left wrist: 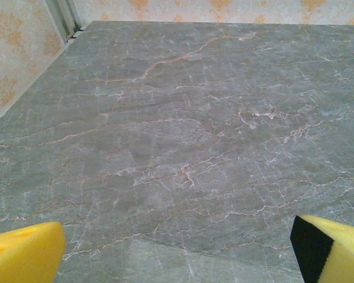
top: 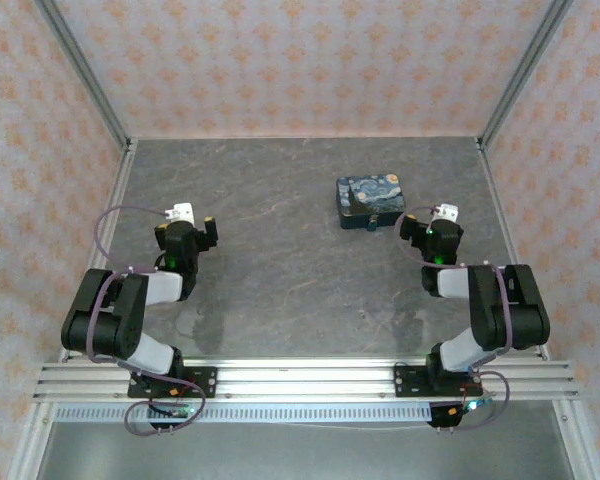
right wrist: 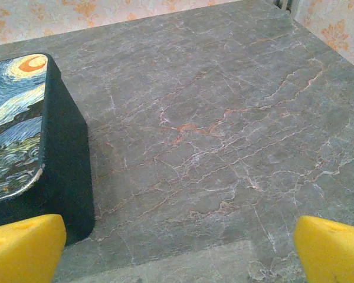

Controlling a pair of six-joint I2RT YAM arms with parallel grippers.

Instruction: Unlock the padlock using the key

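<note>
From above, the padlock (top: 371, 222) lies at the near edge of the blue box (top: 370, 197), just left of the right gripper (top: 412, 226) and well apart from the left gripper (top: 202, 228). Left wrist view: yellow fingertips (left wrist: 23, 253) spread wide, empty. Right wrist view: the same, with the blue box beside the left fingertip.

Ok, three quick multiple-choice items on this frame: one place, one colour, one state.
1. Where is the painted box? A) far left corner B) right half of the table, beside the right gripper C) held aloft
2. Colour of the fingertips? A) yellow B) red C) white
3. Grippers? A) both shut B) one shut C) both open

B: the box lies just left of the right gripper.
A: they show yellow in both wrist views.
C: the left gripper and the right gripper have their jaws wide and empty.
</note>
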